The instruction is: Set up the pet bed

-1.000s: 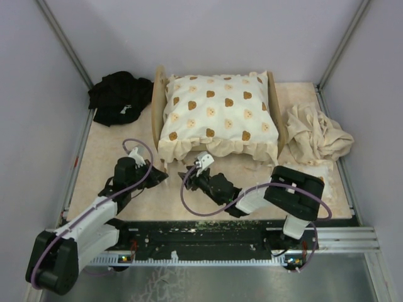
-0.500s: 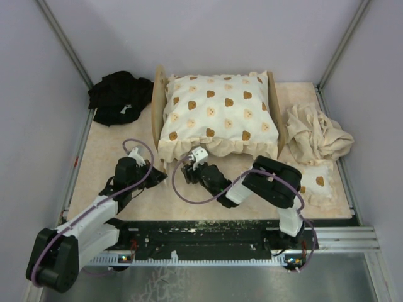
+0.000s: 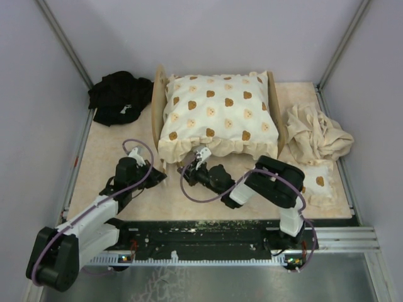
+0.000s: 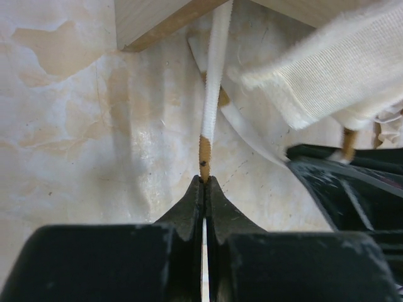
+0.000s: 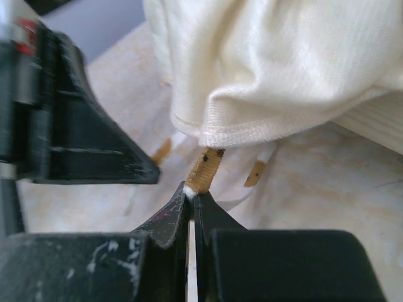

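Observation:
The pet bed [image 3: 155,116] stands at the back middle, its light-wood ends either side of a cream frilled cushion [image 3: 217,116] with brown prints. At the cushion's front left corner my left gripper [image 3: 162,177] is shut on a white tie string [image 4: 214,82] with a tan patch, which runs up past the wood frame corner [image 4: 151,22]. My right gripper [image 3: 187,171] sits just right of it under the front frill [image 5: 264,75], shut on another tan-patched tie string [image 5: 206,170]. The left jaws pinch their string partway along, with a tail hanging past them.
A black cloth [image 3: 118,97] is bunched at the back left. On the right lie a crumpled beige cloth [image 3: 315,133] and a small printed cushion [image 3: 317,182]. Loose tie ends [image 5: 255,173] rest on the mat under the frill. Walls close in on both sides.
My right gripper moved forward to the cushion's front frill and shut on a tie string; its elbow swung left. The left arm has not moved.

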Robot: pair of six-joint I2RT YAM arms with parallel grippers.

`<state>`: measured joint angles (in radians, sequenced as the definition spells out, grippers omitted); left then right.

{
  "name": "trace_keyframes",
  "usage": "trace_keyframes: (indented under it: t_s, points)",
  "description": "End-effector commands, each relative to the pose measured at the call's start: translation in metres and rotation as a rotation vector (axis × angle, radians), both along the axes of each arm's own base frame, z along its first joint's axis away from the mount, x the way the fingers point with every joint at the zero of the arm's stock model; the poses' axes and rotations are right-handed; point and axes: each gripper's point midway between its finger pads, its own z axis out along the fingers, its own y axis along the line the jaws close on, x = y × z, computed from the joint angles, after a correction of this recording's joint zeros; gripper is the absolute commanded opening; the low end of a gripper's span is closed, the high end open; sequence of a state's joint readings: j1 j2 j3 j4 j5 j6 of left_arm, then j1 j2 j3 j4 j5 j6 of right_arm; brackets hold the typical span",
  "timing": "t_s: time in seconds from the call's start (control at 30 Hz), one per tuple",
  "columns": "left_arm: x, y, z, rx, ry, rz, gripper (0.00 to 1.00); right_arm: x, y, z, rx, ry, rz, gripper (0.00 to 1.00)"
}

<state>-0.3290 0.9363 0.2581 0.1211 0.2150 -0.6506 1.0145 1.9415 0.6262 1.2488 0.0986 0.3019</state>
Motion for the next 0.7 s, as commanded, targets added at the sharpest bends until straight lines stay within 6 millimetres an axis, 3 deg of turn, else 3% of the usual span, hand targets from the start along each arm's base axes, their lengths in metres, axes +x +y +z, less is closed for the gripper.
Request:
trace_keyframes:
  t_s: [0.0, 0.17, 0.43, 0.57, 0.67]
  points:
    - [0.004, 0.003, -0.001, 0.016, -0.02, 0.006, 0.0, -0.024, 0.009, 0.091, 0.311, 0.025, 0.129, 0.03]
    - [0.004, 0.003, 0.003, 0.008, -0.036, 0.007, 0.0, -0.033, 0.019, 0.126, 0.448, 0.062, 0.199, 0.05]
    - [0.001, 0.004, 0.001, -0.001, -0.04, 0.015, 0.0, -0.018, 0.048, 0.176, 0.623, 0.037, 0.242, 0.01]
    - [0.001, 0.003, 0.001, -0.005, -0.039, 0.012, 0.0, -0.006, 0.06, 0.186, 0.645, 0.019, 0.221, 0.0]
    - [0.001, 0.001, 0.005, -0.013, -0.044, 0.003, 0.0, 0.0, 0.065, 0.17, 0.597, 0.046, 0.201, 0.0]
